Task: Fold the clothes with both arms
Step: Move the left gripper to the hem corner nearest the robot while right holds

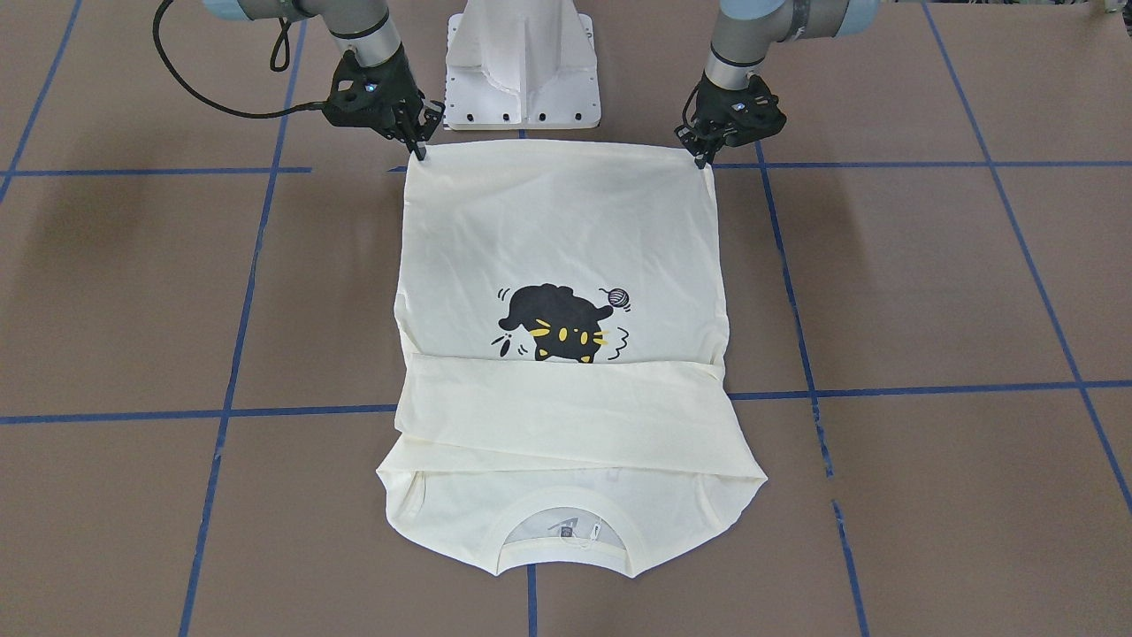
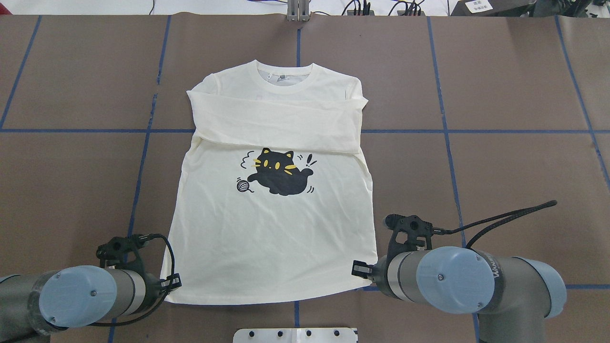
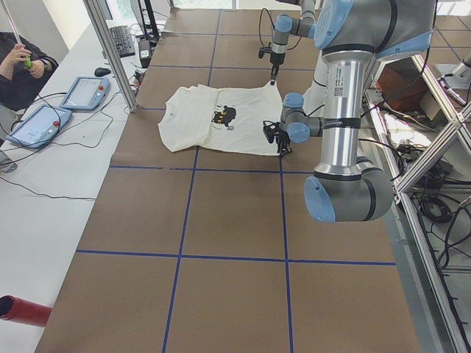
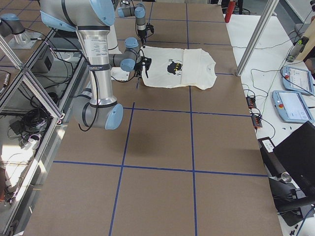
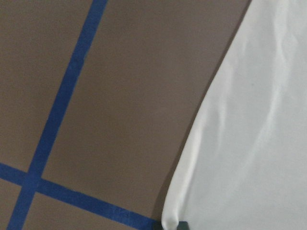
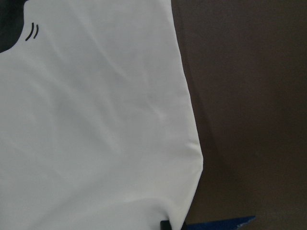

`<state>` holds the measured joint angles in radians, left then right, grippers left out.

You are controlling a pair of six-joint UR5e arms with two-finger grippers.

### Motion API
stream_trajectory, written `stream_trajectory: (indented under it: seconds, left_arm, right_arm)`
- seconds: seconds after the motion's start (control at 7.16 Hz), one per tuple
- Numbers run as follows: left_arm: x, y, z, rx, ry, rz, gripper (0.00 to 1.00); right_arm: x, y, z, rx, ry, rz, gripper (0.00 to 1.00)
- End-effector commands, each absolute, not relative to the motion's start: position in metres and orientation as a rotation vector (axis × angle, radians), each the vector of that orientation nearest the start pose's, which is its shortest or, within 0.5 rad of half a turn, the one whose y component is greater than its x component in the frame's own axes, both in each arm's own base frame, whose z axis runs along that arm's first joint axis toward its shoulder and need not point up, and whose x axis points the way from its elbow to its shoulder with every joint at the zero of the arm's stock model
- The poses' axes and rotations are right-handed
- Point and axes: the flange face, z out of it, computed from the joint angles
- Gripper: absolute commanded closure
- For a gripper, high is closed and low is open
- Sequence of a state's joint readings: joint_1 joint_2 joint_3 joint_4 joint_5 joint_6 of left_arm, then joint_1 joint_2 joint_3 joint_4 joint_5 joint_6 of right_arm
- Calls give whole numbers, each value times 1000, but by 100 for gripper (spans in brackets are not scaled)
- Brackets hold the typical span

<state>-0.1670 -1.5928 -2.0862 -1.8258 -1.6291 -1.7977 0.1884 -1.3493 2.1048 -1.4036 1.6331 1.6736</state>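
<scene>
The cream T-shirt [image 1: 566, 239] lies flat on the brown table with the black cat print [image 1: 557, 323] facing up. Its sleeves are folded across the chest [image 2: 276, 121], and the collar [image 2: 284, 76] points away from the robot. My left gripper [image 1: 704, 159] is closing at the hem corner on its side, fingers not yet together. At the other hem corner my right gripper [image 1: 417, 150] is closed on the cloth. The left corner is low at the table, the right one is held up above it. Each wrist view shows a hem corner of the shirt [image 5: 249, 143] [image 6: 96, 120] running down to a dark fingertip [image 5: 182, 225] [image 6: 164, 225] at the bottom edge.
The white pedestal base [image 1: 522, 71] stands just behind the hem between the arms. Blue tape lines [image 1: 239, 310] grid the brown table. A person [image 3: 22, 66] sits at a side desk with tablets [image 3: 85, 92] beyond a metal post [image 3: 110, 51].
</scene>
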Motion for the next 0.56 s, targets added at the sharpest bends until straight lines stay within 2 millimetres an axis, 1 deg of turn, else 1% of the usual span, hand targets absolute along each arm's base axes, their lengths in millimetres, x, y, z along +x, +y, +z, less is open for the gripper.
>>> stream_trajectory:
  seconds: [0.0, 0.14, 0.28, 0.42]
  left_arm:
    - [449, -205, 365, -81, 824, -346, 100]
    - [437, -199, 345, -85, 827, -335, 100]
    - [429, -186, 327, -92, 825, -305, 100]
    - [422, -176, 311, -101, 848, -279, 100]
  right_arm:
    - [-481, -225, 290, -37, -925, 239, 100]
    - [-470, -231, 288, -61, -932, 242, 100]
    - [-451, -229, 287, -87, -942, 233, 100]
    - [-433, -222, 290, -101, -940, 222, 100]
